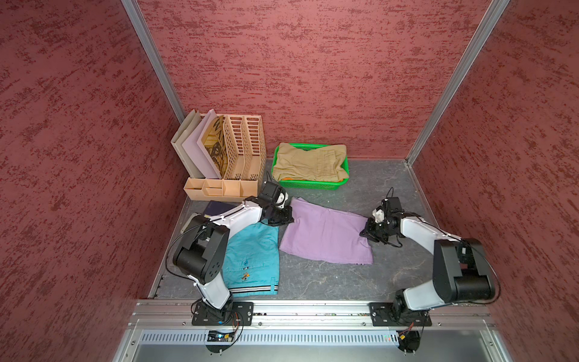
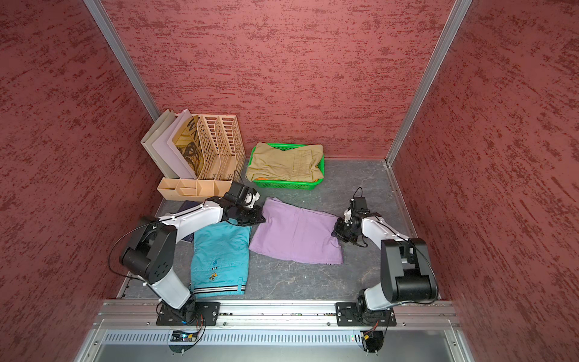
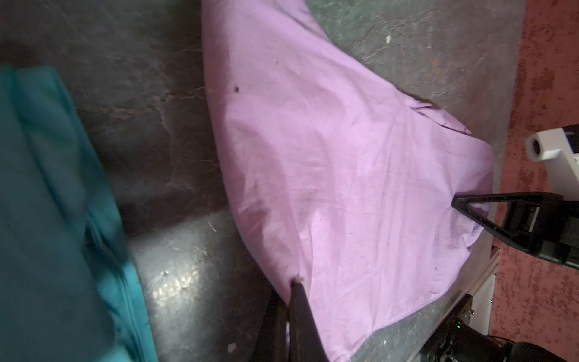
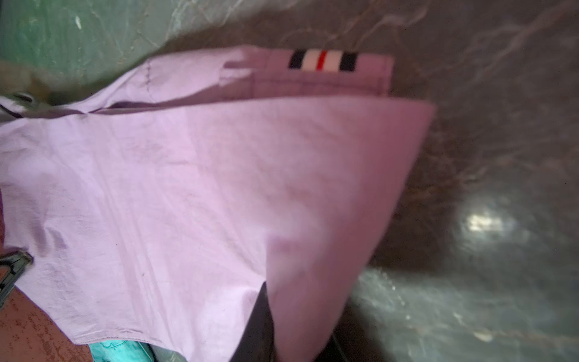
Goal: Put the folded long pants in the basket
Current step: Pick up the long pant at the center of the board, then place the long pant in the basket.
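Note:
The lilac folded long pants lie mid-table, partly lifted at both ends. My left gripper is shut on their left edge. On the opposite edge my right gripper is shut, with cloth draped over its finger. The green basket stands at the back with khaki pants on top and orange cloth peeking out beneath. Teal pants with a striped waistband lie flat at the front left, partly under the left arm.
A peach file rack with folders stands at the back left, close to the basket. A dark booklet lies under the left arm. Red walls enclose three sides, and a metal rail runs along the front.

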Controlling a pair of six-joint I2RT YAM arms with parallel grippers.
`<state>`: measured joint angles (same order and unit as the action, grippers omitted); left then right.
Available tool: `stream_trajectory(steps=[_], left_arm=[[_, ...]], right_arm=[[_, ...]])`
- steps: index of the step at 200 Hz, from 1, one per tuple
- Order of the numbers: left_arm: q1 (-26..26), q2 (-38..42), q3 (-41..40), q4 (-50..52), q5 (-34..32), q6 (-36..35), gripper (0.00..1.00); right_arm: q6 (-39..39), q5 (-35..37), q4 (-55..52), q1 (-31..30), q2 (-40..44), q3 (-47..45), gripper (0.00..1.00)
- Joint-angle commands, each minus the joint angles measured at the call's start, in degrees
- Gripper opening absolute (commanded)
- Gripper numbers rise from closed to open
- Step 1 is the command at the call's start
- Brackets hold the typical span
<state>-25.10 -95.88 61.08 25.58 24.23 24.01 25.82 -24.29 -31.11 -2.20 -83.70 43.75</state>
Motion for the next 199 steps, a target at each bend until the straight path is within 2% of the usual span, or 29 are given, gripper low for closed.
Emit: stream_trajectory(steps=[1,93,128,165,199], left_arm=[[-0.43,4.64,0.52,2.78,2.15,-0.06,0.00],[1.91,10.03,5.65,15.90,-1.02,-2.47,0.00],[4.01,14.40,12.13,23.19,2.18,-4.54,0.00],[6.93,16.68,19.75,30.30,4.05,-4.99,0.00],[9.06,14.84,27.67,32.56,5.47,-5.63,0.00]], right_arm=[[-1.21,0.80,-4.12,-0.48,3.89,0.21,0.00],[1.68,-6.55,-5.00,-0.40,4.54,3.51,0.00],[5.88,-14.27,-7.99,-0.53,7.75,8.84,0.00],[7.15,-13.61,-12.33,-0.57,10.73,14.95,0.00],[7.97,-13.56,-14.02,-0.52,8.32,24.80,0.00]])
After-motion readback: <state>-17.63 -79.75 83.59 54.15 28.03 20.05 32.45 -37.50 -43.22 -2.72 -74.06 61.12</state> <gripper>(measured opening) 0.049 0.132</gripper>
